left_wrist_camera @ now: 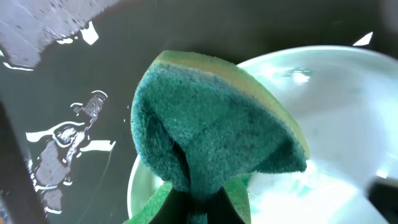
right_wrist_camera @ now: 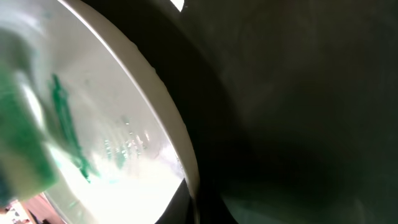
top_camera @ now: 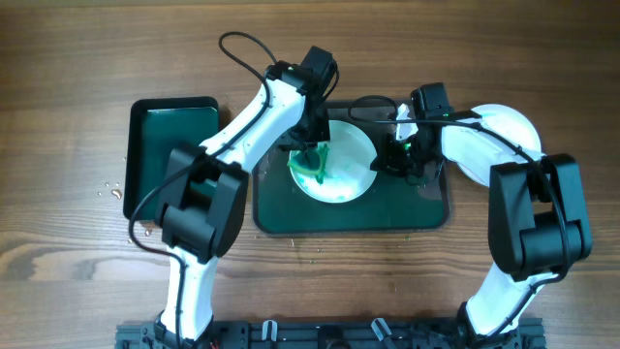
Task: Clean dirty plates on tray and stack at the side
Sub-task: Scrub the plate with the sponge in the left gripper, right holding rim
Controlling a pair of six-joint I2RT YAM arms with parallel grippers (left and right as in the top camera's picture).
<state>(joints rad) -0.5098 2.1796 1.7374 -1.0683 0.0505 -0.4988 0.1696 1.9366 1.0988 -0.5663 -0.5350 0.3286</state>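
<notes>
At the middle of the tray [top_camera: 426, 208] lies a round white plate [top_camera: 344, 174], and the wiping step is in hand. The left gripper [top_camera: 315, 155] is clenched on a sponge [left_wrist_camera: 211, 137], folded so its coarse green scouring face bulges outward and the soft yellow layer shows along the top edge. It presses on the plate at about 9 o'clock. The right gripper [top_camera: 402, 160] sits at the plate's 3 o'clock edge, its jaws closed and seemingly pinching the thin rim to steady it.

Green streaks [right_wrist_camera: 62, 118] and wet smears cover the plate's smooth, glossy face, so it does not look clean yet. The next move probably calls for sweeping the sponge across toward 3 o'clock while the rim is held fast. The slick glaze may let the plate slide on the shiny dark tray.

Off the tray at 2 o'clock, another white plate [top_camera: 509, 126] rests under the right arm.
</notes>
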